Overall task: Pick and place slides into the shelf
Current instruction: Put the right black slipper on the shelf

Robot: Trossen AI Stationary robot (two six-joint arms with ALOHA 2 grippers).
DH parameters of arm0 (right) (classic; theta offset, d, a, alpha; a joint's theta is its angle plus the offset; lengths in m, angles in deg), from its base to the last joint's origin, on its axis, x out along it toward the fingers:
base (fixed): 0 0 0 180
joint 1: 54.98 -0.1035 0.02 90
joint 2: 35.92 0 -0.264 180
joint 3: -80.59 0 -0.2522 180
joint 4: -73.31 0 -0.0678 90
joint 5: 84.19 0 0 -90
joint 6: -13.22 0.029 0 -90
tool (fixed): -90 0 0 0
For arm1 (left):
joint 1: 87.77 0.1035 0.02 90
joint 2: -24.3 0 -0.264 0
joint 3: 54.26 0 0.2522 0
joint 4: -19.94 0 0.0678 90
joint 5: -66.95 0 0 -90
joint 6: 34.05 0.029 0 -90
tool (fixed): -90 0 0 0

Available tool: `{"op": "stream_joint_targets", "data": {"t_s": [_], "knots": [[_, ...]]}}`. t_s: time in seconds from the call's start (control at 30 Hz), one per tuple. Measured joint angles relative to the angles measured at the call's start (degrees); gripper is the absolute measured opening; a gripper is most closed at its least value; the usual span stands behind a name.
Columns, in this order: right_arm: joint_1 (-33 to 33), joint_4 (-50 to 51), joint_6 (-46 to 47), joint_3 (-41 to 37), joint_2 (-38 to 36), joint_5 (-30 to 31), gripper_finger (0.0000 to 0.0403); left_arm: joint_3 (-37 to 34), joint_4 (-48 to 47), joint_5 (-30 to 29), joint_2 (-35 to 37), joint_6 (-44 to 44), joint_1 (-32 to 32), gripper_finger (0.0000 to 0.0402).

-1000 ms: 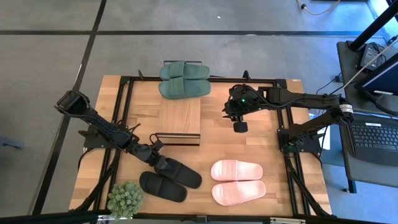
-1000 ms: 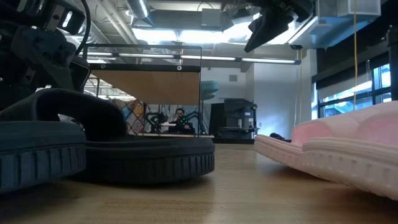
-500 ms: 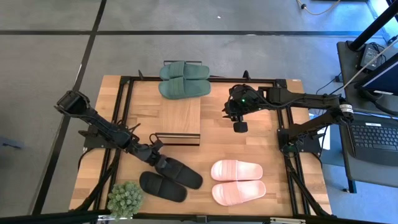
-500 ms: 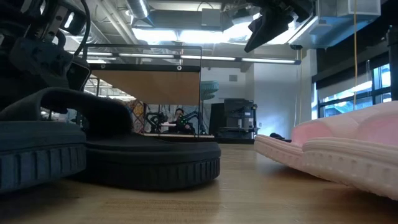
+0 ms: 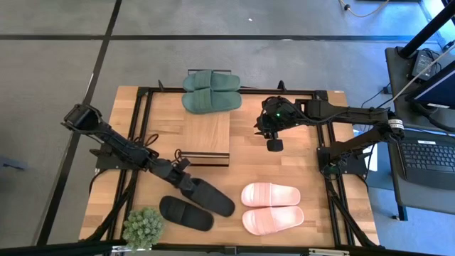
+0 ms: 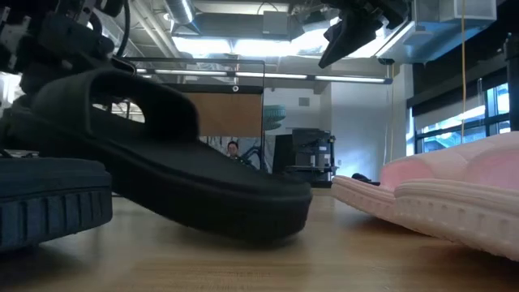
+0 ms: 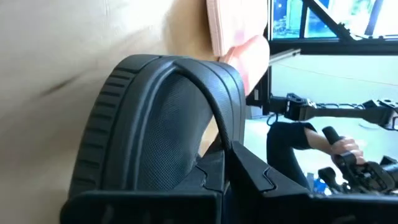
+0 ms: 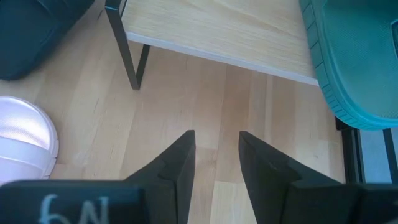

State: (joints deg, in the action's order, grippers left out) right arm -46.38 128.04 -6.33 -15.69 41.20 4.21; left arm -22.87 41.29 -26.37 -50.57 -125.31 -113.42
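Observation:
My left gripper (image 5: 186, 182) is shut on a black slide (image 5: 211, 198) near the table's front, left of centre. The second black slide (image 5: 186, 213) lies flat beside it. Two pale pink slides (image 5: 270, 194) (image 5: 272, 219) lie soles down to the right. Two green slides (image 5: 210, 91) lie at the far end of the shelf (image 5: 206, 136), a wooden plank on a black frame. My right gripper (image 5: 274, 144) hangs open above the table right of the shelf, nothing between its fingers (image 8: 180, 162). My left gripper pinches the black slide's broad strap (image 7: 219, 121) between its two fingers, one inside the arch and one outside. It comes slanting down from the table's left. The strap end (image 6: 122, 89) is raised, and the slide tilts with its other end (image 6: 280, 219) on the table.
A small green potted plant (image 5: 143, 227) stands at the front left corner. The black table frame (image 5: 142, 114) runs along the left and right sides. Bare wood lies between the shelf and the pink slides.
My left gripper has taken hold of the black slide and gone up. The slide's strap end has lifted off the table and the slide has tipped, while its other end has stayed down and slid a little toward the right.

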Motion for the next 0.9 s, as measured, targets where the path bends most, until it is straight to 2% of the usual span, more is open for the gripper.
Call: {"op": "stream_joint_targets", "data": {"t_s": [0.2, 0.43, 0.57, 0.8, 0.9], "knots": [[-0.02, -1.06, 0.0, 0.0, 0.0, 0.0, 0.0125, -0.02, 2.74, 0.45, 0.0, 0.92, -0.38, 0.0002], [0.0, -4.09, 1.32, 0.02, 0.0, 0.0, 0.0125, -0.02, 13.13, 2.4, 0.0, 8.04, -2.55, 0.0001], [0.0, -5.17, 1.54, 0.02, 0.0, 0.0, 0.0125, 1.75, 14.87, 2.31, 0.0, 12.65, -3.53, 0.0001], [-0.01, -8.14, 4.44, 0.02, -0.03, 0.0, 0.0125, 11.82, 15.2, -4.39, 0.0, 33.7, -1.49, 0.0], [0.0, -9.48, 4.5, 0.02, -0.03, 0.0, 0.0125, 15.87, 13.51, -4.69, 1.32, 40.37, -0.08, 0.0]]}}
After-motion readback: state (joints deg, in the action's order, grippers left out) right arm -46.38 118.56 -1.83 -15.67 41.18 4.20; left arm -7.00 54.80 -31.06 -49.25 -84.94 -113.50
